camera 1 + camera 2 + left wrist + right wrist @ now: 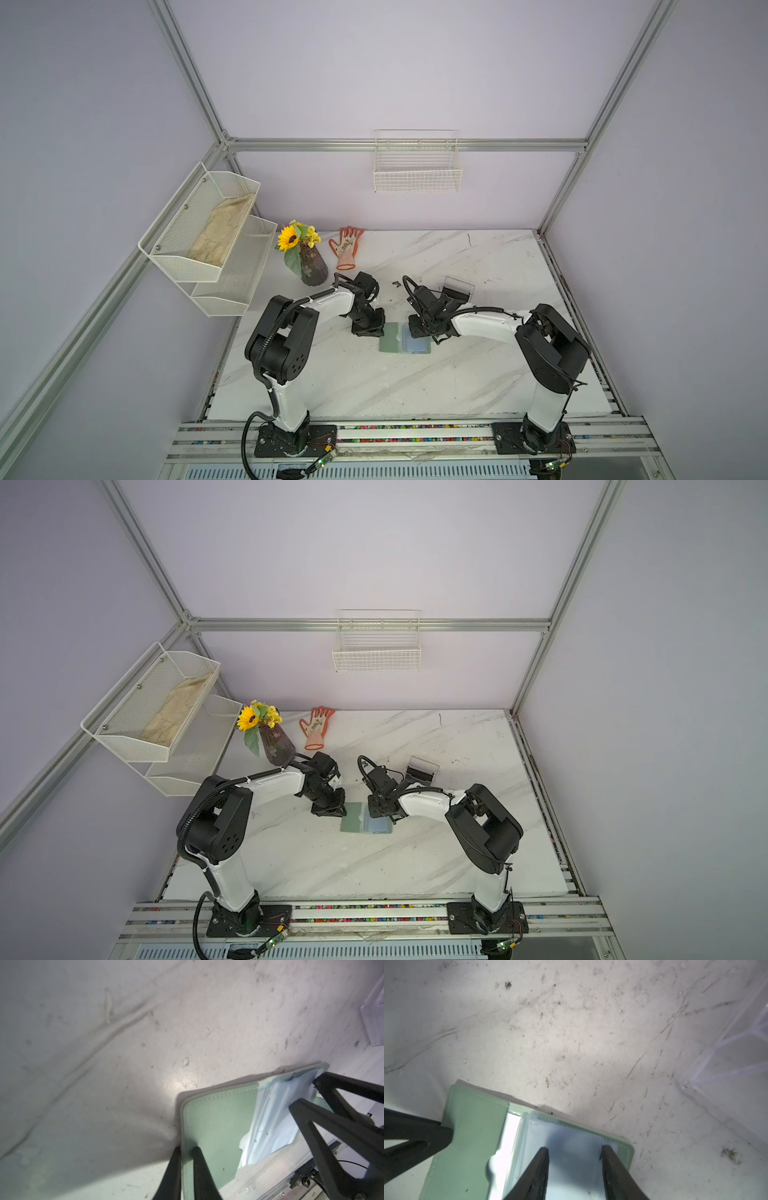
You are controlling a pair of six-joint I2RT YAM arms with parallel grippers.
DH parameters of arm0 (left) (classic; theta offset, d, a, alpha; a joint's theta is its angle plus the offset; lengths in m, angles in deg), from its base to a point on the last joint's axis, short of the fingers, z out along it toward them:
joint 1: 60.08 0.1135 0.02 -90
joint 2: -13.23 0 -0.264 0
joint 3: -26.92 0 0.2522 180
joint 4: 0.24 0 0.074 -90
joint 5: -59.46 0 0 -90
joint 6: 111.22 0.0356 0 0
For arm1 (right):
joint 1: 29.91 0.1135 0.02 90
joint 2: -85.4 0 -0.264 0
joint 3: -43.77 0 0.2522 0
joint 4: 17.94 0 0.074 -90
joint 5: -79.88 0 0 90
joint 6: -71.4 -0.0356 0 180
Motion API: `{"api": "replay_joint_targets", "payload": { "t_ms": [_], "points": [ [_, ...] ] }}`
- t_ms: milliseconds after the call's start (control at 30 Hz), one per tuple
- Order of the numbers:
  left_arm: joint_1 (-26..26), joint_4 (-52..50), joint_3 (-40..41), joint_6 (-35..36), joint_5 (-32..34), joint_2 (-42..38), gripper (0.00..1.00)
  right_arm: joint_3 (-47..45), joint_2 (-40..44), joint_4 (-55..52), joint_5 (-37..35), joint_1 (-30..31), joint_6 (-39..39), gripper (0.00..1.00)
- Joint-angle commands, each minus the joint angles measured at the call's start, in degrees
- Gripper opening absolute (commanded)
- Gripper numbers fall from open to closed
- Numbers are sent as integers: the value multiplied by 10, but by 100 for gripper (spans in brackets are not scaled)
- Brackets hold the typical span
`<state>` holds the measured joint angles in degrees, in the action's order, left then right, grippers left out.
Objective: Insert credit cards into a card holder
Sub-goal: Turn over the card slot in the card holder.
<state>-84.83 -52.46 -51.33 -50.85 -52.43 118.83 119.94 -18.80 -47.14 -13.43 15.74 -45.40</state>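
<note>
- One marble table bears the card holder, lying open near its middle.
- Card holder: probably light, with a floppy cover and slick sleeves; the stitched cover edge looks the safest hold.
- Left gripper pinches that edge.
- Right gripper is part open, tips on a sleeve.

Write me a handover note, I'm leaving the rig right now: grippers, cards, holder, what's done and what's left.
Left gripper: fingers shut on the cover edge of the card holder, which lies open.
Right gripper: fingers part open, over the holder's bluish clear sleeves; grip unclear.
Done: holder opened.
Left: insert the cards; a dark card seems to stand in the clear box; pink card not in view.
</note>
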Motion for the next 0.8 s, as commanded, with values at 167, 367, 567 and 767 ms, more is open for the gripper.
{"api": "replay_joint_targets", "payload": {
  "t_ms": [167,367,567,767],
  "points": [
    [-3,-6,33,-10,27,29,14,-13,-16,23,41,-2,-5,45],
    [-3,-6,32,-11,26,31,14,-26,-9,41,69,-2,-10,44],
    [-3,-6,32,-11,25,31,14,-36,-2,54,96,-2,-12,44],
    [-3,-6,34,-12,25,32,14,-37,7,64,125,-2,-9,44]
  ]
}}
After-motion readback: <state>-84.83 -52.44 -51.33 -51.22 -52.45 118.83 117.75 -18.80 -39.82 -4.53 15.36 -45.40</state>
